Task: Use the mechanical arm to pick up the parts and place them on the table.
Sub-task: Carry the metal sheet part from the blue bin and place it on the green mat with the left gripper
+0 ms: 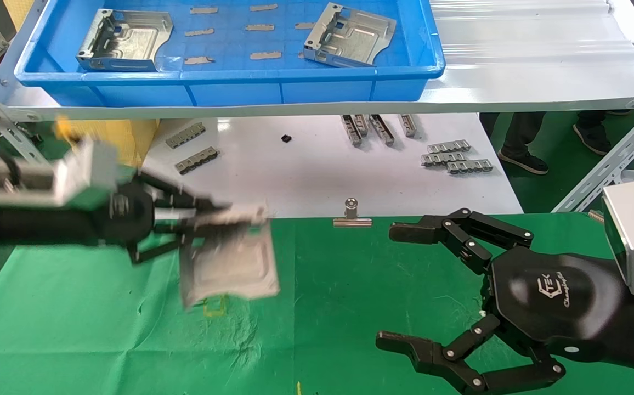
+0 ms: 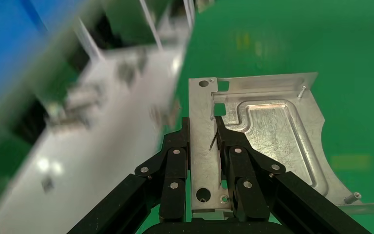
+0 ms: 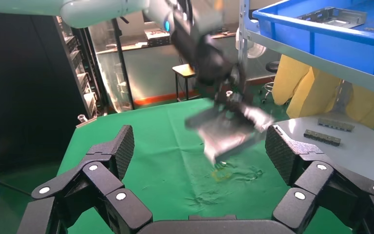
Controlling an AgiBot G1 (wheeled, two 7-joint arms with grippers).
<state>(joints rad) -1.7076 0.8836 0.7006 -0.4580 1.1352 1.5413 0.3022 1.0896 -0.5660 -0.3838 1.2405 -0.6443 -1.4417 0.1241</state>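
Note:
My left gripper (image 1: 224, 216) is shut on the upturned edge of a silver sheet-metal part (image 1: 232, 263) and holds it in the air above the green table (image 1: 103, 340). In the left wrist view the black fingers (image 2: 175, 161) clamp the part's flange (image 2: 202, 146), and the embossed plate (image 2: 272, 131) hangs over the green cloth. The right wrist view shows that held part (image 3: 226, 134) above the cloth. Two more parts lie in the blue tray (image 1: 229, 82) on the shelf, one at its left (image 1: 125, 41) and one at its right (image 1: 350, 35). My right gripper (image 1: 399, 285) is open and empty over the table's right side.
Small grey ridged strips (image 1: 451, 156) lie on the white board (image 1: 317, 170) behind the cloth, with more strips inside the tray. A silver binder clip (image 1: 352, 214) holds the cloth's far edge. A yellow mark (image 1: 215, 307) lies on the cloth under the held part. The metal shelf (image 1: 542, 66) overhangs the back.

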